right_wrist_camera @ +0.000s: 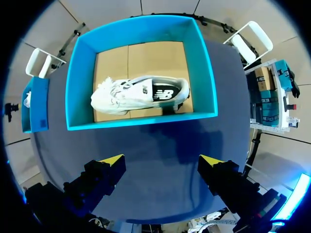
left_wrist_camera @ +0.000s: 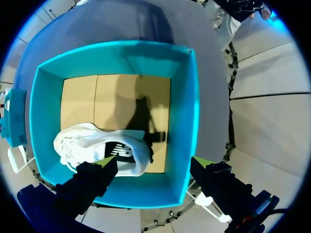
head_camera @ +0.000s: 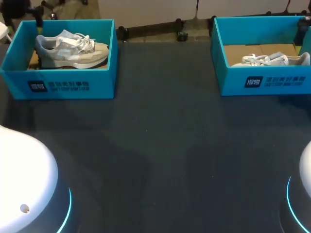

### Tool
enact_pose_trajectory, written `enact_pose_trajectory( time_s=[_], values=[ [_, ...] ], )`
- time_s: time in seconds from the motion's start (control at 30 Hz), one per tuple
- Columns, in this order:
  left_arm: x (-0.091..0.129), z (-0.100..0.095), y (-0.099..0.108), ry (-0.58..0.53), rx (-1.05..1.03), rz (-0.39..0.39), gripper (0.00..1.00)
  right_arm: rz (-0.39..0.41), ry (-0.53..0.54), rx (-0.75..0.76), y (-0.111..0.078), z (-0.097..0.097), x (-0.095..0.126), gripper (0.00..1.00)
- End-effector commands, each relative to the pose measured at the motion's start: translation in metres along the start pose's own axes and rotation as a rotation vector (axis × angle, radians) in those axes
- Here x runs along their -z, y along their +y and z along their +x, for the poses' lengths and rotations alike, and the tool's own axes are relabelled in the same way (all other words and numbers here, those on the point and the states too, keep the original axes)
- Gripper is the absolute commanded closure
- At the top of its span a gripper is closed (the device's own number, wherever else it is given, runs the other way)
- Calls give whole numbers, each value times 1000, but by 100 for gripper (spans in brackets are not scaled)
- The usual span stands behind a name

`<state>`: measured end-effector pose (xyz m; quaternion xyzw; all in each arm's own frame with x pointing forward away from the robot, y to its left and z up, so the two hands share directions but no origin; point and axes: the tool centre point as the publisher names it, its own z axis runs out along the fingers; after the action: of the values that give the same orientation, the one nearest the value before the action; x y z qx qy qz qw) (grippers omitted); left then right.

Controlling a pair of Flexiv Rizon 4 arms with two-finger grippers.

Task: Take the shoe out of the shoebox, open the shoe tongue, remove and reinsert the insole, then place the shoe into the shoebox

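Two teal shoeboxes stand at the table's back corners. The left shoebox (head_camera: 73,85) holds a grey and beige sneaker (head_camera: 70,48) upright on its sole. The right shoebox (head_camera: 262,82) holds a white sneaker (head_camera: 272,60). My left gripper shows in the head view. My left gripper (left_wrist_camera: 155,165) hangs open high above a shoebox (left_wrist_camera: 187,97), over its far wall, with the sneaker (left_wrist_camera: 82,141) below its one finger. My right gripper (right_wrist_camera: 162,162) is open above the bare table, short of its shoebox (right_wrist_camera: 204,73) and the white sneaker (right_wrist_camera: 131,94) inside.
Dark table top (head_camera: 165,136) stretches between and in front of the boxes. The white housings of my arms fill the near left corner (head_camera: 24,179) and near right corner (head_camera: 303,194). Cardboard lines each box floor (left_wrist_camera: 116,97).
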<state>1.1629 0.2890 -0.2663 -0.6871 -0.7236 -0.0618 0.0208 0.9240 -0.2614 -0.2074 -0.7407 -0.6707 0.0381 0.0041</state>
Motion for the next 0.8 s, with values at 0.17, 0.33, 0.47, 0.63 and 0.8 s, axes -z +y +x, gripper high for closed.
enact_pose_trajectory(
  time_s=[0.17,0.33,0.47,0.63,0.8],
  values=[
    [-32,-8,17,-19,-32,18,0,0,-2,-1,0,0,0,0],
    [-52,-13,28,-24,-44,14,0,0,-2,-1,0,0,0,0],
    [-62,-14,30,-25,-50,20,0,0,-2,-1,0,0,0,0],
    [-77,-18,32,-47,-52,28,0,0,-2,-1,0,0,0,0],
    [-88,-22,37,-62,-53,45,0,0,-2,-1,0,0,0,0]
  ],
)
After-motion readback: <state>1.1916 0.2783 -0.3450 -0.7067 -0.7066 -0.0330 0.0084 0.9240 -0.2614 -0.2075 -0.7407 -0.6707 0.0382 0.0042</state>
